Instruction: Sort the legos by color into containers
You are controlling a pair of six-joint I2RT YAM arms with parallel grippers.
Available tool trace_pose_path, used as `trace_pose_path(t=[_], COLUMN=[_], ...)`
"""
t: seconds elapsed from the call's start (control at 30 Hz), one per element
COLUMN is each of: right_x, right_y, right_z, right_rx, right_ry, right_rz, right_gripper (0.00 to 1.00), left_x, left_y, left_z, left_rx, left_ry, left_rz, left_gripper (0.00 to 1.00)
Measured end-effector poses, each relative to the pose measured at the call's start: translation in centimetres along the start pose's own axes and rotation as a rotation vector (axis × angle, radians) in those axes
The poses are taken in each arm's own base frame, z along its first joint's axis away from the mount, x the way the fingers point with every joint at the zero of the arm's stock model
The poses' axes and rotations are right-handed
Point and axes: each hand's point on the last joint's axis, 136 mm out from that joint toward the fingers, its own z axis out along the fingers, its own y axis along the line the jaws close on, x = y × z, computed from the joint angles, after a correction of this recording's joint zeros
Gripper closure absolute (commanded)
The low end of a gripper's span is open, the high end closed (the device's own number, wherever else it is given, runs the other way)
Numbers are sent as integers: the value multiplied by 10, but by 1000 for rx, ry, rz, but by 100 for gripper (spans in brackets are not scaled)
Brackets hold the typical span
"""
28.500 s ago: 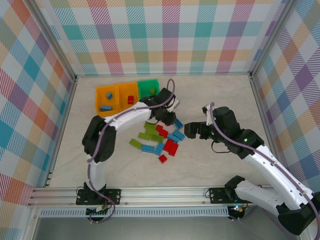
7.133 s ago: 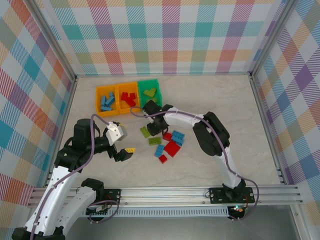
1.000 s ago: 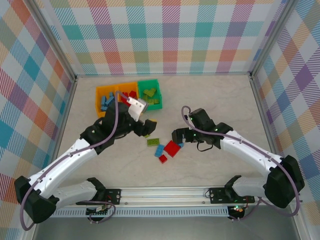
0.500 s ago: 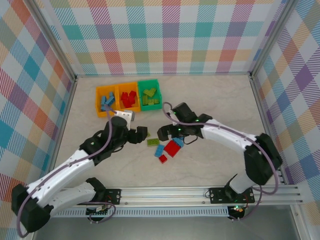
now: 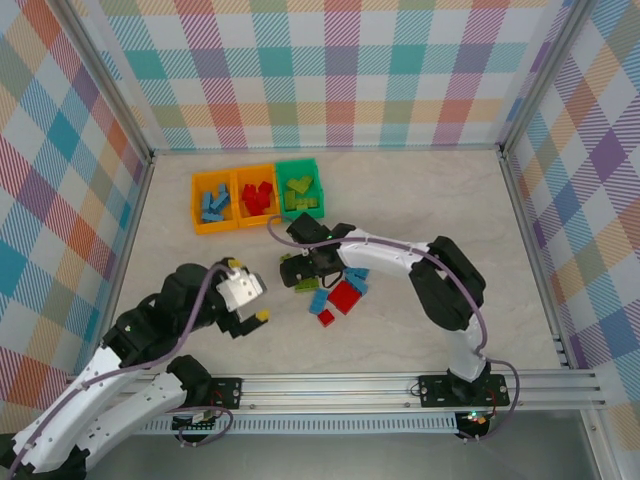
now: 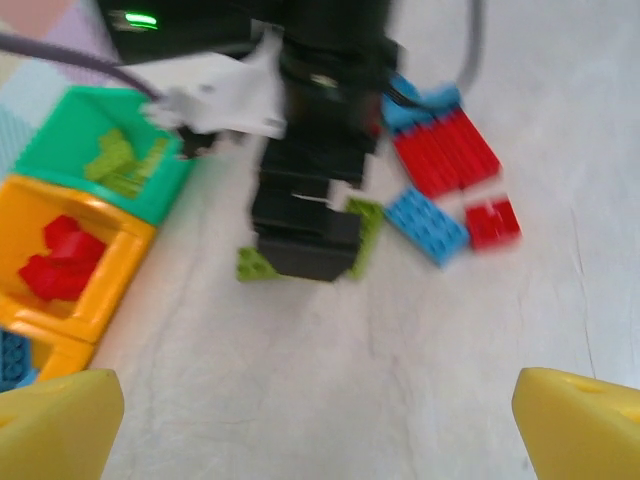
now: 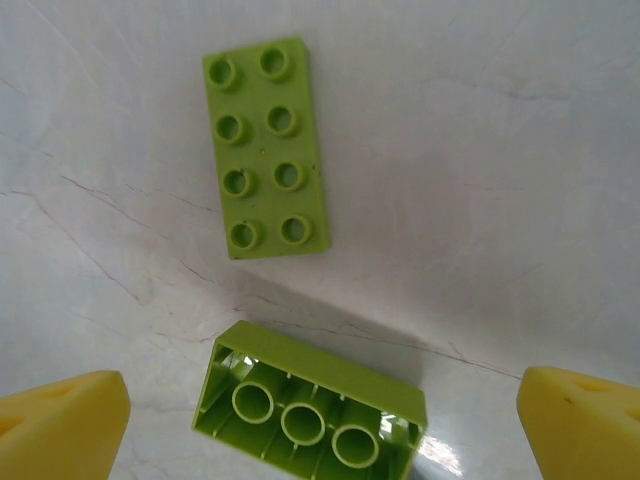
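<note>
Both released, nothing held: right gripper (image 5: pixel 293 270) over the loose legos (image 5: pixel 345 297) mid-table, left gripper (image 6: pixel 318 425) facing them from the left.
Three containers (image 5: pixel 215 227), two orange, one green, row running left-right at the far side. Loose: three red, two lime, at least two blue. In right wrist view, lime plate (image 7: pixel 265 148) studs up, long axis up-down; lime brick (image 7: pixel 310 412) overturned, hollow side up, long axis crosswise.

Loose legos (image 5: pixel 345 297) lie near three part-filled bins (image 5: pixel 215 228).
</note>
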Motion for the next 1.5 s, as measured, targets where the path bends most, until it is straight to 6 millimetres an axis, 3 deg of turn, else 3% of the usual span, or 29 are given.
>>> trace_pose_path(t=[0.07, 0.13, 0.5, 0.67, 0.73, 0.97, 1.07, 1.13, 1.3, 1.4, 1.5], right_x=[3, 9, 6, 10, 14, -8, -8, 2, 40, 72, 106], right_y=[3, 4, 4, 5, 2, -1, -7, -12, -17, -3, 12], right_z=[9, 17, 29, 24, 20, -8, -19, -30, -69, -85, -84], right_rx=[16, 27, 75, 68, 68, 60, 59, 53, -13, -40, -47], right_ry=[18, 37, 52, 32, 30, -76, -104, -109, -124, -101, -36], right_rz=[0, 1, 16, 19, 20, 13, -4, -18, -58, -127, -183], right_gripper=[0, 2, 44, 54, 53, 19, 10, 9, 16, 18, 18], left_x=[17, 21, 16, 17, 18, 18, 18, 17, 14, 11, 9], left_y=[-16, -22, -23, -24, -24, -24, -24, -23, -22, -22, -26], left_z=[7, 8, 3, 5, 5, 5, 5, 5, 6, 6, 8], left_rx=[57, 80, 67, 71, 71, 71, 70, 69, 63, 65, 87], left_ry=[25, 22, -31, -26, -26, -26, -26, -28, -35, -48, -68], left_rz=[68, 110, 198, 205, 205, 205, 201, 200, 198, 199, 202], left_gripper=[0, 0, 0, 0, 0, 0, 0, 0, 0, 0, 0])
